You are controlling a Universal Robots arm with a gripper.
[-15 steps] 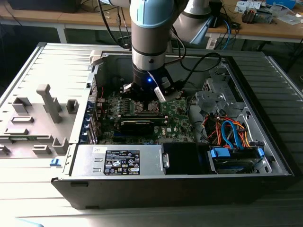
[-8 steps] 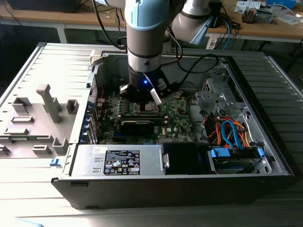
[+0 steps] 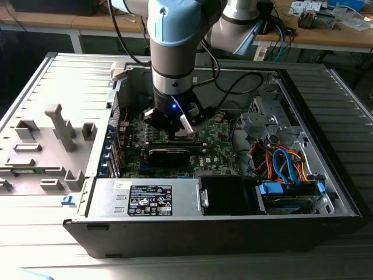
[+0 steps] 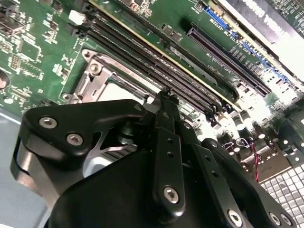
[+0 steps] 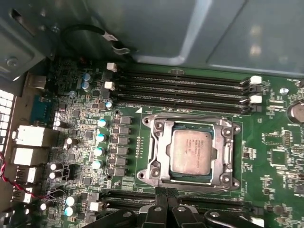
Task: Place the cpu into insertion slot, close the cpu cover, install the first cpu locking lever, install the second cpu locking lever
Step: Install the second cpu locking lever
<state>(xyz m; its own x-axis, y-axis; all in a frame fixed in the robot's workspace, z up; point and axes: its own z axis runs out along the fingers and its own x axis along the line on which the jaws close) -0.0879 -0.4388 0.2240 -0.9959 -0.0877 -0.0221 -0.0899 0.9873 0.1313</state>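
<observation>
The cpu (image 5: 191, 151), a silver-grey square chip, lies flat in the insertion slot (image 5: 190, 178) on the green board. The cpu cover (image 5: 159, 152), a silver frame plate, is down around the chip with the chip showing through its window. A thin wire lever (image 5: 204, 192) runs along the socket edge nearest the gripper, and another (image 5: 194, 116) along the far edge beside the memory slots. My gripper (image 5: 166, 192) is shut, its black tips together right at the near socket edge, beside the lever wire. In the second wrist view the gripper (image 4: 165, 97) points at the cover (image 4: 95, 78). The exterior view shows the gripper (image 3: 175, 129) low over the board.
Long black memory slots (image 5: 185, 88) lie just beyond the socket. Rows of capacitors (image 5: 100, 137) stand beside it. The open computer case's walls (image 3: 326, 116) ring the board, with a power supply (image 3: 148, 198) at the front and bundled cables (image 3: 280, 160) on the exterior view's right.
</observation>
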